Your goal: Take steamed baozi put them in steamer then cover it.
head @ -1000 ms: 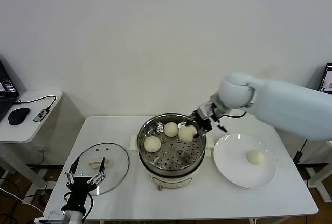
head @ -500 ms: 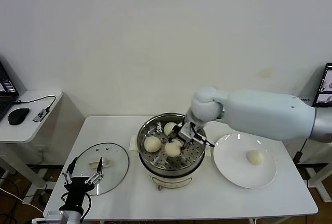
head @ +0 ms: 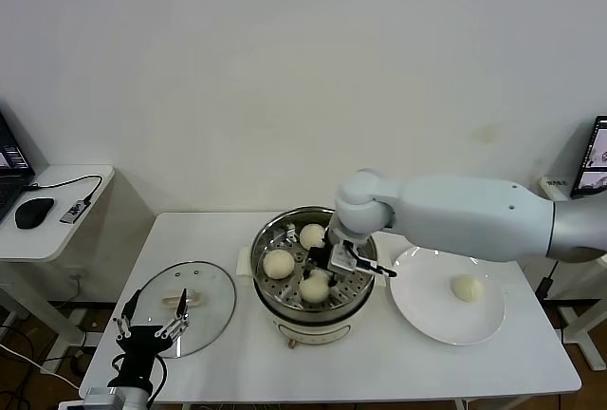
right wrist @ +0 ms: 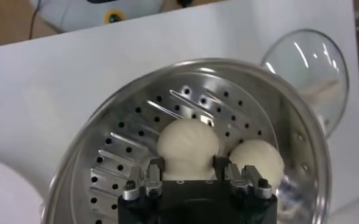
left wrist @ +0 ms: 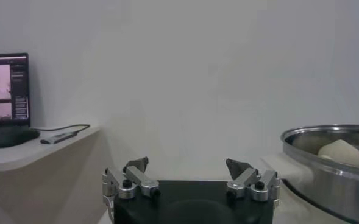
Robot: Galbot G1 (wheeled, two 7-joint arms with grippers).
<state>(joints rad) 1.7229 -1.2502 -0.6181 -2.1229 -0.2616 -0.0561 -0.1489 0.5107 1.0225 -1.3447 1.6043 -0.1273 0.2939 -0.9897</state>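
Note:
The steamer [head: 262, 249] is a shiny perforated basket on a cream pot at the table's middle. Two steamed baozi [head: 313, 235] [head: 278, 263] lie in it. My right gripper [head: 327, 268] reaches into the basket, shut on a third baozi [head: 315, 288] at the front of the tray. In the right wrist view its fingers clasp both sides of that baozi [right wrist: 188, 143], with another baozi [right wrist: 259, 161] beside it. A further baozi [head: 466, 288] lies on the white plate [head: 427, 320]. The glass cover [head: 204, 287] lies flat left of the steamer. My left gripper [head: 152, 320] waits open at the cover's near edge.
A side table [head: 57, 230] with a mouse [head: 34, 212] and cable stands at the far left. The left wrist view shows the open left gripper [left wrist: 188, 165] facing the wall, with the steamer rim [left wrist: 325, 182] and a baozi [left wrist: 341, 152] off to one side.
My right arm has carried its baozi from the steamer's right rim inward and down to the front of the perforated tray. The left arm has hardly moved.

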